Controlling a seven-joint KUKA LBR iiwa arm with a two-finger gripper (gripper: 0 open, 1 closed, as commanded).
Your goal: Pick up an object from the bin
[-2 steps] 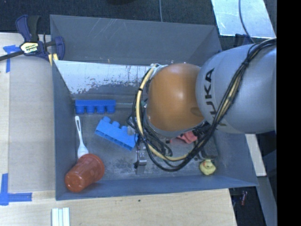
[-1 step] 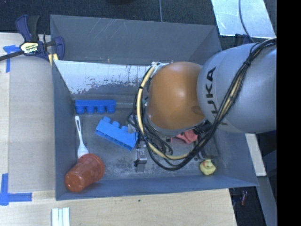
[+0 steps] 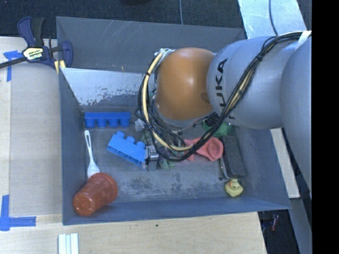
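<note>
**A:** What's in the bin?

**B:** Loose parts, spread out rather than heaped. A blue studded bar lies flat against the back wall on the left. In front of it, mid-floor, is a blue toy block, tilted. A white spoon lies left of the block, handle toward the back. An orange-red cup lies on its side in the front left corner, just beside the spoon's bowl.

**A:** And the right half?

**B:** A pink piece is mid-right, with a green piece behind it, mostly hidden. A small yellow piece is near the front right, with a dark tool lying just behind it.

**A:** Where's the gripper?

**B:** The gripper is low in the middle of the bin, at the right end of the blue toy block. Whether they touch can't be told.

**A:** Wide or narrow?

**B:** Can't tell. The wrist's orange cover and the cables sit right above it and block the view. The arm also covers the bin's back right corner.
</note>
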